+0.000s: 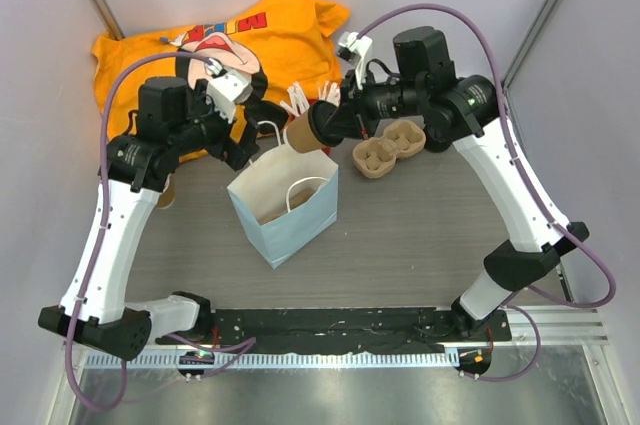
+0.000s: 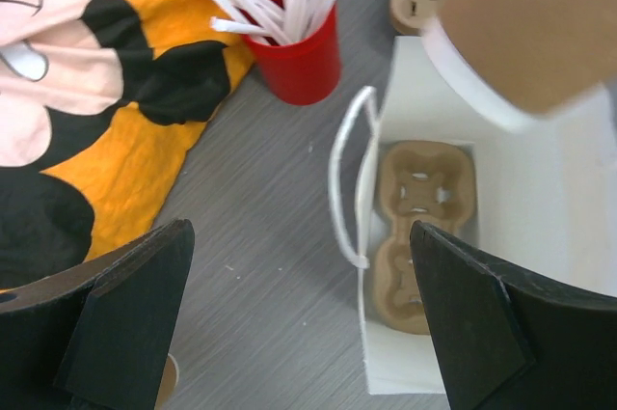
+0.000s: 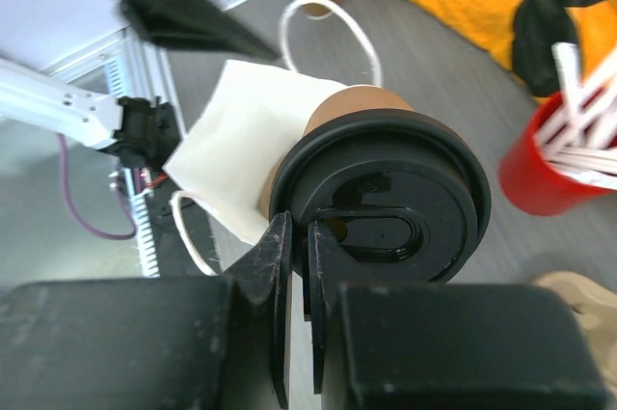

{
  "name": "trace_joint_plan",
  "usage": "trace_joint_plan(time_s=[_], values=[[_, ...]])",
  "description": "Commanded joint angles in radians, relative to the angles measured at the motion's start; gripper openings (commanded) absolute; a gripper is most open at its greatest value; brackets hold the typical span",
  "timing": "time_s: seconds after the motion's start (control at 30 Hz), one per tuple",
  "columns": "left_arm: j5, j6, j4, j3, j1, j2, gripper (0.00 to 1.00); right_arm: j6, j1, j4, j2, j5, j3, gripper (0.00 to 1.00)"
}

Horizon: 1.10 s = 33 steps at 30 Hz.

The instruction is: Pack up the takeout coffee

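grey table (image 1: pixel 420 235), coffee (image 3: pixel 386 198) above bag (image 1: pixel 290 230), red cup (image 2: pixel 304 53)

Top view: I am getting even, diffuse light from overhead. The paper bag (image 1: pixel 285 207) is casting only a faint, soft shadow on the table (image 1: pixel 420 245). The metal strip (image 1: pixel 330 397) at the near edge is glaring mildly. Focus is holding sharp across the frame.

Left wrist view: the takeout coffee (image 2: pixel 540 24) is sitting very close to the lens and reading soft, its white rim smearing. The fingers (image 2: pixel 125 323) of the left gripper (image 2: pixel 299 265) are rendering near-black, with surface detail lost.

Right wrist view: the black lid (image 3: pixel 386 188) is catching dull highlights. The right gripper (image 3: pixel 299 246) is going soft at close range. The red cup (image 3: pixel 545 164) is blurring at the frame edge.
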<state>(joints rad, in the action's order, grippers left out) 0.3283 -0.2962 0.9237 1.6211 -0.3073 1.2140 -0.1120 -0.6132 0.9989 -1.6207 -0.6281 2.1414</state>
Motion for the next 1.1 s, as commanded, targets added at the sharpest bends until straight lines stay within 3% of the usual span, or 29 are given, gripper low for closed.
trace_joint_plan(time_s=[0.0,0.3,0.73,1.07], values=[[0.018,-0.004,-0.100,0.002,0.034,0.015,1.00,0.054,-0.057,-0.040,-0.004,-0.030,0.025,0.01],[0.097,0.014,-0.117,-0.012,0.036,0.041,0.98,0.054,-0.118,-0.031,-0.056,0.048,-0.031,0.01],[0.074,0.065,-0.180,-0.078,0.037,0.053,0.79,0.063,-0.157,-0.036,-0.156,0.119,-0.028,0.01],[0.058,0.101,-0.229,-0.107,0.036,0.073,0.58,0.052,-0.203,-0.040,-0.176,0.218,-0.086,0.01]])
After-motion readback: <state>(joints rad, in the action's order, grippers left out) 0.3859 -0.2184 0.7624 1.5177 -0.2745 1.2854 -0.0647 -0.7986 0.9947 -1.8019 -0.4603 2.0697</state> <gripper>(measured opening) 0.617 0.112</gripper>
